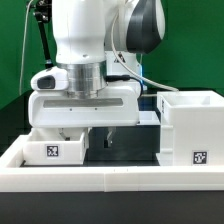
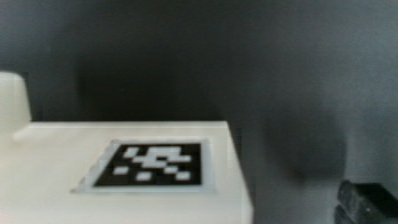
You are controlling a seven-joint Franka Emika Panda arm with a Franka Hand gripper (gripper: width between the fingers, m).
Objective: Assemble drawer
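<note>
— One question: how wide is your claw (image 1: 103, 138)?
— I cannot tell. It hangs low over the small white tray's right wall, fingers lost in shadow. The tall tagged shell (image 1: 190, 120) stands at the exterior view's right.

Low white rim wall (image 1: 110, 182) (frontmost); green backdrop (image 1: 14, 60) behind.

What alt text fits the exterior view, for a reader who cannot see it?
A white robot arm's gripper hangs low over the right wall of a small white tagged tray, left of a taller white shell. A low white rim wall crosses the front.
</note>
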